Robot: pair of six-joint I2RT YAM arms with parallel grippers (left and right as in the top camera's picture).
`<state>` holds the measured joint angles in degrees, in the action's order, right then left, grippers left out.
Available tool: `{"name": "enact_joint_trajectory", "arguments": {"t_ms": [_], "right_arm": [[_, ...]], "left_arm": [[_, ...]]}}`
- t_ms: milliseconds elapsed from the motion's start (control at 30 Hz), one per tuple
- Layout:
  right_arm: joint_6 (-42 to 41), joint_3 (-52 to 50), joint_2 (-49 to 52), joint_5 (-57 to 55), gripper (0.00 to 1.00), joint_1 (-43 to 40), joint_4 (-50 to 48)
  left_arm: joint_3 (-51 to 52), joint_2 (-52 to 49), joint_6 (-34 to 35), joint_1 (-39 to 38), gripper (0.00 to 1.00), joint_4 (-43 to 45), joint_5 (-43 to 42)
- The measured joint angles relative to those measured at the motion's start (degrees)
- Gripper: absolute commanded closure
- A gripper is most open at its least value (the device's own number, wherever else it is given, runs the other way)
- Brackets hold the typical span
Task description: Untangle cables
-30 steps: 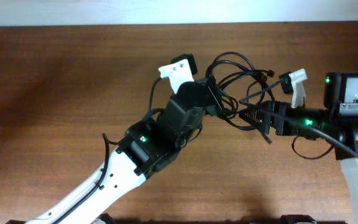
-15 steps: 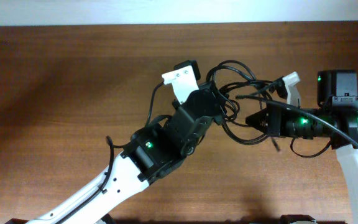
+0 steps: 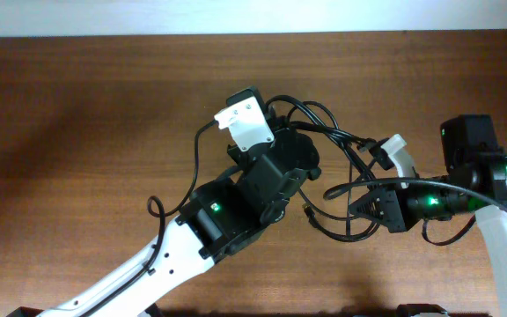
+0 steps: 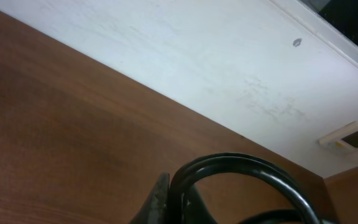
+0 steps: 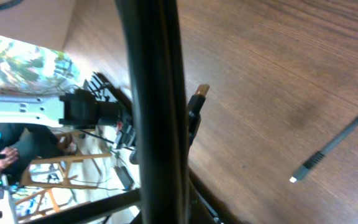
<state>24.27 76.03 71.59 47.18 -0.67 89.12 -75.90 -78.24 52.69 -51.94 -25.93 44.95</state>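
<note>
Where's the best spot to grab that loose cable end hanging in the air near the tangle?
Grip the cord just behind the plug, coming straight down from above. That end seems to hang in the air, part of the tangle, and its cord curves away rightward.

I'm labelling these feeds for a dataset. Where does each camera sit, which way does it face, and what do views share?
Overhead: above the table, facing straight down; left arm and right arm meet at the cables.
Left wrist: on the left arm, looking along the wood toward a white wall; two dark fingertips with a cable loop between them.
Right wrist: close over the table, a cable filling the middle; own fingers unclear.
Shared: all show wood and cables.
</note>
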Motion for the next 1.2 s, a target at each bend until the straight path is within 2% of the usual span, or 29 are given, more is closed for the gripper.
{"name": "enact_joint_trajectory", "arguments": {"t_ms": [67,100,133,267,300,367,433,500,567,667,833,1033,1167,1200], "right_arm": [[0.8,0.0,0.0,-1.3,0.95,0.0,0.0],[1.0,0.0,0.0,-1.7,0.9,0.0,0.3],[1.1,0.0,0.0,-2.5,0.9,0.0,0.8],[-6.7,0.0,0.0,-12.4,0.9,0.0,1.7],[-9.2,0.0,0.0,-14.9,0.76,0.0,1.7],[-11.0,0.0,0.0,-16.3,0.3,0.0,1.8],[-11.3,0.0,0.0,-15.1,0.17,0.0,1.4],[-11.9,0.0,0.0,-8.5,0.16,0.0,-0.6],[-12.2,0.0,0.0,-0.5,0.17,0.0,-3.0],[-16.3,0.0,0.0,4.6,0.16,0.0,-7.1],[-29.0,0.0,0.0,6.4,0.16,0.0,-13.2],[-35.7,0.0,0.0,6.5,0.17,0.0,-16.8],[-40.9,0.0,0.0,0.9,0.31,0.0,-19.8],[-42.1,0.0,0.0,-0.7,0.54,0.0,-20.6]], "left_arm": [[0.0,0.0,0.0,0.0,1.0,0.0,0.3],[0.0,0.0,0.0,0.0,1.0,0.0,0.5],[0.0,0.0,0.0,0.0,1.0,0.0,1.3],[0.0,0.0,0.0,1.3,1.0,0.0,10.2],[0.0,0.0,0.0,1.3,1.0,0.0,12.3],[0.0,0.0,0.0,1.3,1.0,0.0,14.3],[0.0,0.0,0.0,1.3,1.0,0.0,14.4],[0.0,0.0,0.0,1.3,1.0,-0.1,12.5],[0.0,0.0,0.0,1.3,1.0,0.4,7.1],[0.0,0.0,0.0,1.3,1.0,0.5,1.4],[0.0,0.0,0.1,1.3,1.0,3.3,-6.6],[0.0,0.0,1.1,1.3,1.0,9.7,-11.1],[0.0,0.0,2.3,1.3,1.0,10.2,-13.7],[0.0,0.0,2.3,1.3,1.0,9.8,-14.1]]}}
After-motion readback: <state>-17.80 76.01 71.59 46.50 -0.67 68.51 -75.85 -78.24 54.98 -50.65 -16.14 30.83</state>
